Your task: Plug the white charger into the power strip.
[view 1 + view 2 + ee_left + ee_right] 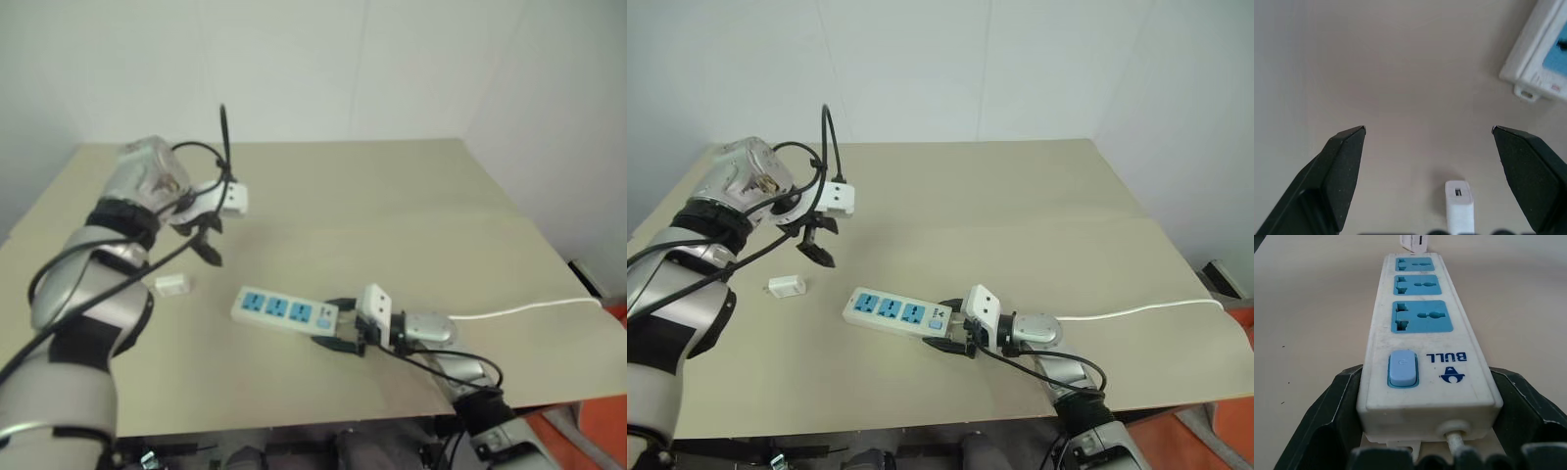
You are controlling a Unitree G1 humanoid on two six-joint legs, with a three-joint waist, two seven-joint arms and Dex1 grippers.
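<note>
My right gripper (958, 339) clamps the power strip (897, 312) at its switch end, while the light, rigid white charger (786, 286), at its 9 o'clock, wants my spread left gripper (816, 242) across its flat sides

The power strip (1422, 357) looks like smooth white plastic, faintly scuffed, with matt blue socket faces. The white charger (1459, 208) is glossy plastic too. The table (1019, 215) has a matt beige top. The fingers (1339, 171) are dull black, finely speckled.
</note>
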